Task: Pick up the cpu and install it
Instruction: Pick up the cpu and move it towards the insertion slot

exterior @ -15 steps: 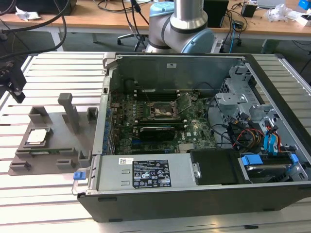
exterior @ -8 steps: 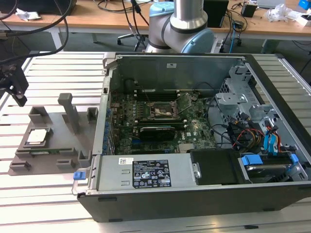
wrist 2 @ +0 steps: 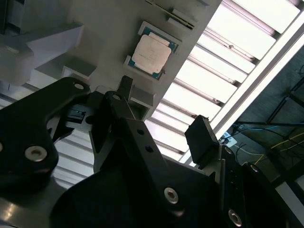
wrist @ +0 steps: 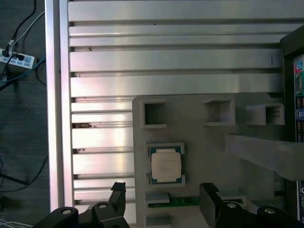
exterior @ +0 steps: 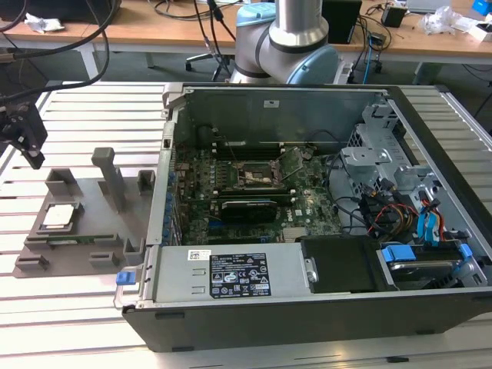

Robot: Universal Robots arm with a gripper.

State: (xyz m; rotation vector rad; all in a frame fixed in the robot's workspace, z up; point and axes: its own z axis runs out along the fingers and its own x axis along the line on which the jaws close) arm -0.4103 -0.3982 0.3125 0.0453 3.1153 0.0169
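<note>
Arm tube (exterior: 296, 19): round, silvery grey metal.
Joint housings (exterior: 265, 46): rounded shells, pale blue.
Gripper (exterior: 27, 142): matt black and blocky, built of angular linkage bars.
Fingers (wrist: 118, 190): black with flat-faced pads, seen in both wrist views (wrist 2: 202, 137).
Screws (wrist 2: 36, 152): round silvery heads, some recessed, set into the black links.

The cpu (wrist: 166, 165) had a dull silvery metal top; its grey holder (wrist: 204, 156) looked matt plastic, the slatted table (wrist: 166, 61) brushed metal.

space above cpu (exterior: 63, 216) free; tall post (exterior: 112, 181) stands near on exterior view's right, case wall (exterior: 162, 192) beyond.
</note>
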